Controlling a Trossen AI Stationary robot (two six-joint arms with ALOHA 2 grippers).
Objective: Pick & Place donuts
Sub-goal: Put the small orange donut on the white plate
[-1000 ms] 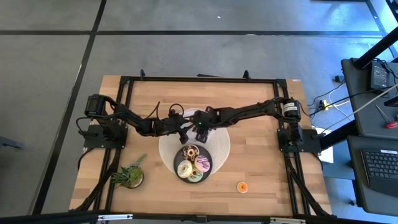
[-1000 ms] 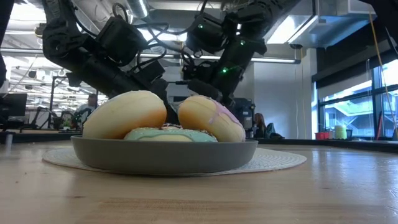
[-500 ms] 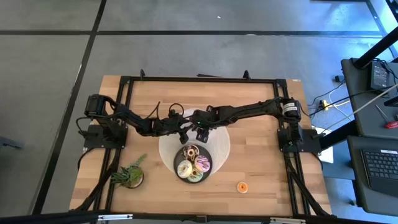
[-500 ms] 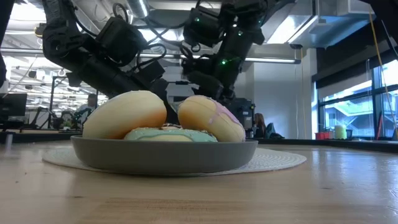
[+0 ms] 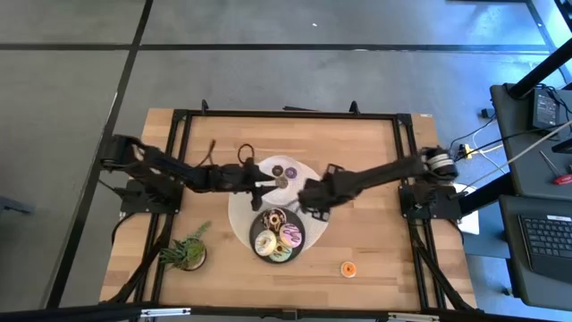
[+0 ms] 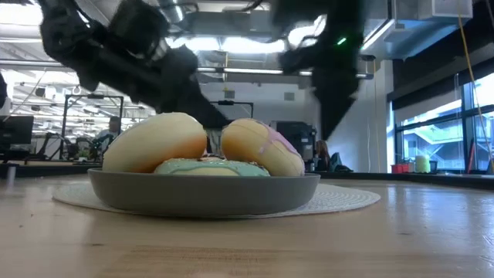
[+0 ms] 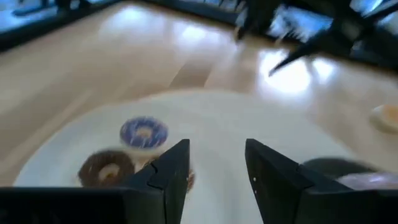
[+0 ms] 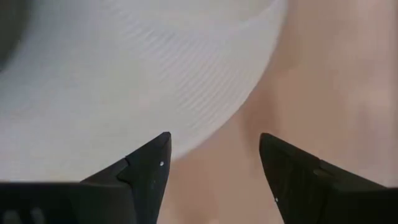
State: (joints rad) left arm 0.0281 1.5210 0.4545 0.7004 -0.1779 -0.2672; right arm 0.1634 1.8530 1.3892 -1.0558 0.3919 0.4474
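A dark grey plate (image 5: 298, 243) on a round white mat (image 5: 313, 207) holds the larger donuts: chocolate (image 5: 274, 217), cream (image 5: 265, 242), pink (image 5: 291, 236) and green (image 5: 281, 255). Tiny donuts lie on a white plate on the mat's far part: a purple one (image 7: 143, 132), a brown one (image 7: 107, 168) and a third (image 5: 281, 182) partly behind my left finger. A tiny orange donut (image 5: 348, 267) lies on the bare table near the front. My left gripper (image 7: 214, 163) hovers open just left of the tiny donuts. My right gripper (image 8: 214, 152) hangs open over the mat's right edge.
A small green potted plant (image 5: 185, 253) stands at the table's front left. A black frame (image 5: 286, 115) runs round the table edges. Bare wood lies right of the mat (image 5: 366, 233) and at the far side.
My right gripper has drawn back from the mat's far middle toward the table's right edge and risen, tipping more steeply downward, so the tiny donuts there now show. My left gripper has risen a little, staying by the tiny donuts.
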